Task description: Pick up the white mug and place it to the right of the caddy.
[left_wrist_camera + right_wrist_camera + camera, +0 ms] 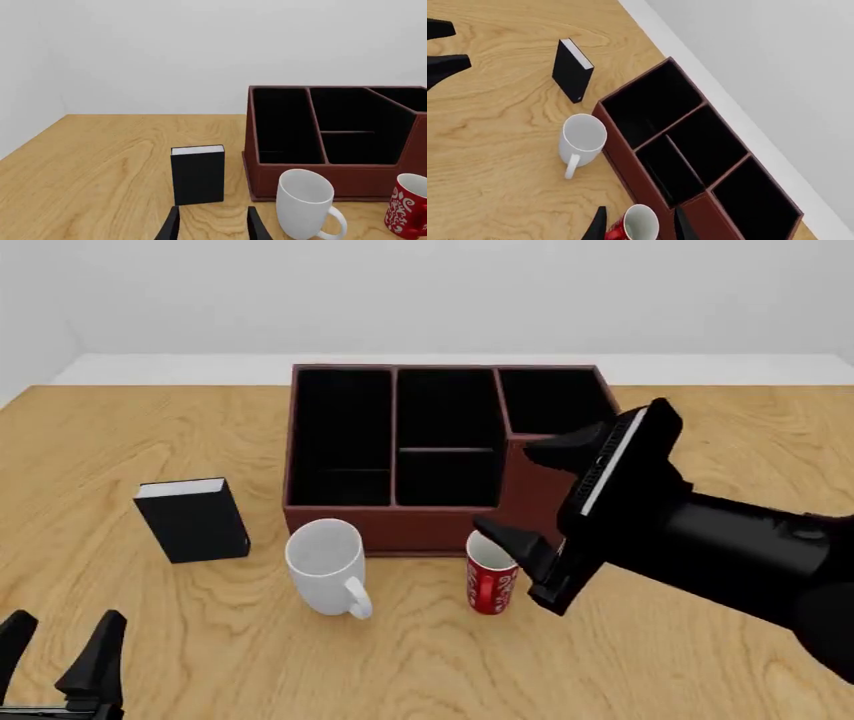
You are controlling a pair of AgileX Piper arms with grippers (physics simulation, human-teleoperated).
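While the right gripper (523,558) hangs at centre right of the front view with its jaws spread wide, it holds nothing; the red cup (490,574) stands just by its lower finger, seemingly between the two. In the right wrist view the two fingertips (598,227) sit at the bottom edge on either side of that cup (634,224). The mug (327,565) stands to the left of these jaws, near but apart, with the cup between them.

At the lower left corner of the front view, the left gripper (60,650) has its jaws open and empty, well apart from the mug, which lies up and to the right of it. In the left wrist view, the mug (305,202) sits lower right, off to one side of the fingertips.

Upright on the wooden surface (134,460), the mug has its long axis vertical and its mouth upward. Its handle points toward the lower right of the front view, toward the near edge. It stands just below the front wall of the caddy (400,525), near its left half, close but not clearly touching.

A black book (194,520) stands upright at centre left, left of the mug and the caddy.
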